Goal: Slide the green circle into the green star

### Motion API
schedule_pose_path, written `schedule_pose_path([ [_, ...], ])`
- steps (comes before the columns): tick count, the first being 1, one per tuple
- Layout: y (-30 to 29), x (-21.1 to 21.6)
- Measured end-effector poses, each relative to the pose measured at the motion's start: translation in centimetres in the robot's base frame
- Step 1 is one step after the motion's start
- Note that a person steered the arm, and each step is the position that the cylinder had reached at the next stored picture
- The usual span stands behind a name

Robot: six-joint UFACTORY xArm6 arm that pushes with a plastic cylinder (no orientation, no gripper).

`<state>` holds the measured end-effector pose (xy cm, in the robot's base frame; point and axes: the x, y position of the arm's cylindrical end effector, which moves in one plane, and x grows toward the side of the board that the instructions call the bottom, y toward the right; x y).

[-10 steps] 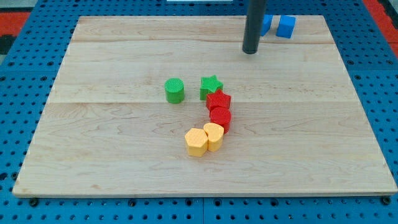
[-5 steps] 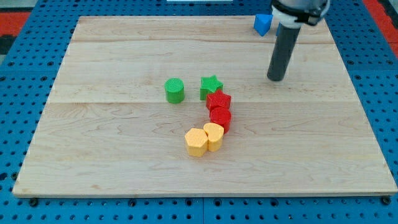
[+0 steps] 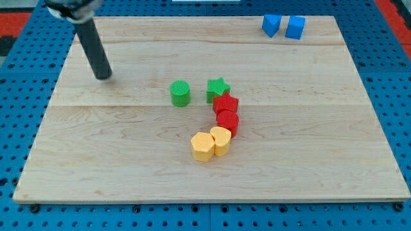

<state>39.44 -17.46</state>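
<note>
The green circle (image 3: 180, 93) stands upright near the board's middle. The green star (image 3: 218, 88) sits a short gap to its right, apart from it. The star touches the upper red block (image 3: 226, 104) below it. My tip (image 3: 103, 76) is on the board at the upper left, well to the left of the green circle and touching no block. The dark rod rises from the tip toward the view's top left.
A second red block (image 3: 228, 121) sits below the first. Two yellow blocks (image 3: 220, 139) (image 3: 203, 146) touch each other below the reds. Two blue blocks (image 3: 271, 25) (image 3: 295, 27) sit at the top right edge of the wooden board (image 3: 128, 167).
My tip swept from the top right of the board, across to the upper left. No block has moved.
</note>
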Motion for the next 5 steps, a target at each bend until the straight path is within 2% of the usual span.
schedule_pose_path([
  [1,5.8,3.9],
  [2,8.2,3.9],
  [4,19.3,3.3],
  [5,20.4,3.3],
])
